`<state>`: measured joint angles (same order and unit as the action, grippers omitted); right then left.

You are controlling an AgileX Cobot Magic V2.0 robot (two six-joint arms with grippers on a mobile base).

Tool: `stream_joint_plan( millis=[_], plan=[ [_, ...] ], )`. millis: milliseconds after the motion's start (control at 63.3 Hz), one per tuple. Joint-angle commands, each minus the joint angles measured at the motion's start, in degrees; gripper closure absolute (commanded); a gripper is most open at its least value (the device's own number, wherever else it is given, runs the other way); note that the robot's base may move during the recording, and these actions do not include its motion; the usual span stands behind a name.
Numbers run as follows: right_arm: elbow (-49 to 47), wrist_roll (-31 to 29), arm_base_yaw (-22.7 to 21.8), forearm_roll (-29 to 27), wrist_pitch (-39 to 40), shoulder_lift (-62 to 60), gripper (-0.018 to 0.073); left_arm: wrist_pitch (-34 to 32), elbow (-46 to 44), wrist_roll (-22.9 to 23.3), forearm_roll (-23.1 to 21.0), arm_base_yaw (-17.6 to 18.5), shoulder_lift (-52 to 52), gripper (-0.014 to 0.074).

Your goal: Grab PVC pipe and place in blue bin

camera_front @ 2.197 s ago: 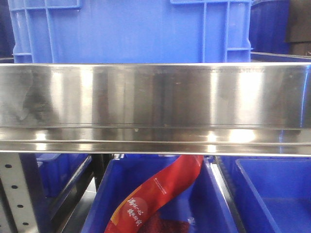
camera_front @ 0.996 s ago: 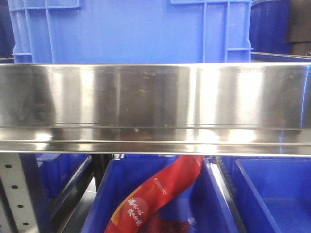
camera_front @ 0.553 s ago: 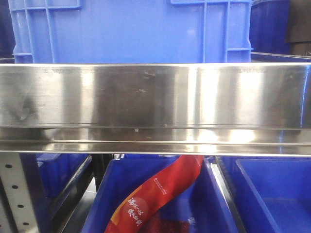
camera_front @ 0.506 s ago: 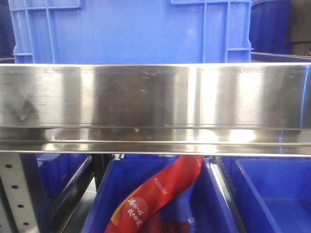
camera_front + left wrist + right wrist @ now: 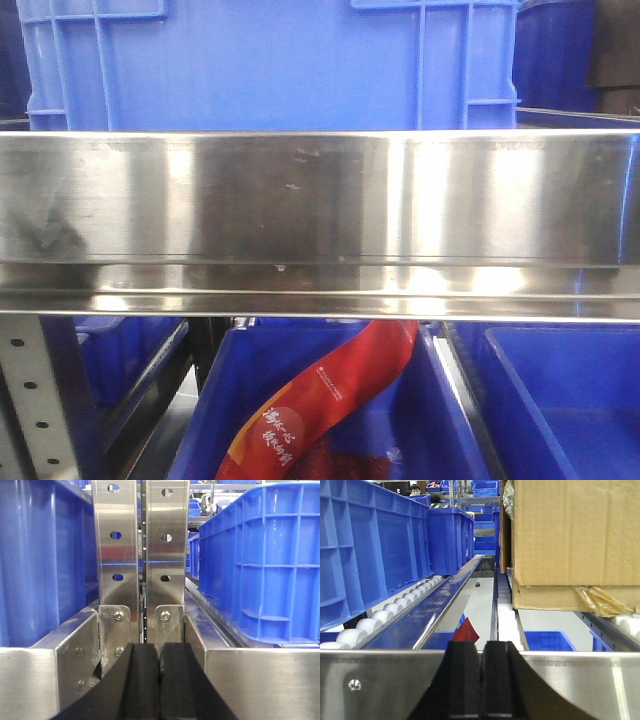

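Note:
No PVC pipe shows in any view. In the front view a steel shelf rail [image 5: 320,220] fills the middle, with a blue bin [image 5: 270,60] above it and a lower blue bin [image 5: 330,420] holding a red packet [image 5: 320,400]. My left gripper [image 5: 160,652] is shut and empty, its black fingers pressed together in front of steel uprights [image 5: 140,555]. My right gripper [image 5: 482,652] is shut and empty, above a steel rail [image 5: 380,680]; the red packet's tip [image 5: 466,631] shows just beyond it.
Blue crates stand on both sides in the left wrist view [image 5: 265,560]. In the right wrist view blue crates [image 5: 370,545] sit on white rollers [image 5: 385,616] at left, and a cardboard box [image 5: 570,535] sits at right. Another blue bin [image 5: 570,400] lies lower right.
Only the reflections on the steel rail have shifted slightly. The bins and red packet have not moved.

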<state>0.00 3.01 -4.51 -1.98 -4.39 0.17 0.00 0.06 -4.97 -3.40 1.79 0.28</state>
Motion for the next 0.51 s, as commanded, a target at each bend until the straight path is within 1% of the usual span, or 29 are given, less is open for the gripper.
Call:
stream_joint_plan(
  millis=[0, 490],
  plan=[
    [0.0, 0.01, -0.41, 0.45, 1.41, -0.17, 0.0728, -0.88, -0.06, -0.27, 0.1, 0.33, -0.28, 0.0708],
    [0.0, 0.01, -0.41, 0.45, 1.41, -0.17, 0.0728, -1.04, -0.06, -0.27, 0.1, 0.33, -0.28, 0.0708]
  ],
)
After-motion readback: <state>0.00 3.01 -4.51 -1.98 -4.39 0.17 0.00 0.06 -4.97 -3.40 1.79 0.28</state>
